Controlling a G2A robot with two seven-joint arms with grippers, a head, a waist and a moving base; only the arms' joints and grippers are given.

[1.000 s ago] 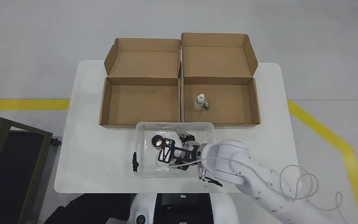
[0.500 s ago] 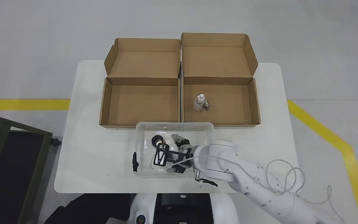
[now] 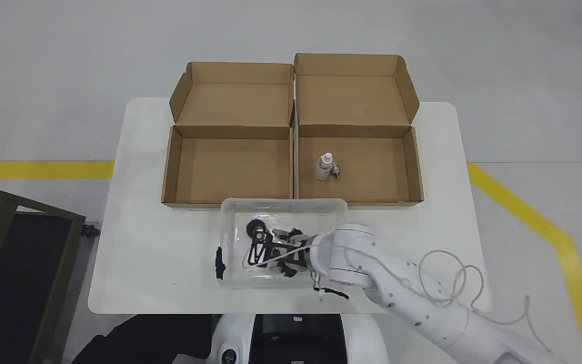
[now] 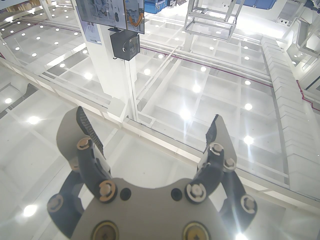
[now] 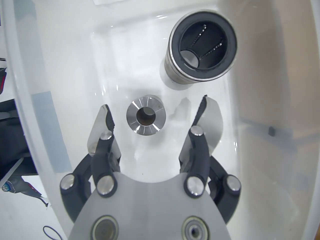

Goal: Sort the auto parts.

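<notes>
Two metal parts stand close together in the clear tub (image 5: 37,81): a small steel sleeve (image 5: 146,118) between the fingers of the closing right gripper (image 5: 155,104), and a bigger bearing (image 5: 200,51) just beyond. Closing off-centre could tip the sleeve or nudge the bearing, and the smooth sleeve may slip.

Could not tell the kind of the small white part (image 3: 325,166) in the right-hand cardboard box (image 3: 382,175), nor of the small black thing (image 3: 219,264) just outside the clear bin (image 3: 273,201), both too small in the top view. Could not see the bin's near right corner under the right arm (image 3: 364,264), with the dark parts (image 3: 273,242) at the arm's tip merged into one tangle there. Found the bin's walls cropped at the right wrist view's edges, and likewise the base of the left gripper (image 4: 147,112) at the left wrist view's edge.
</notes>
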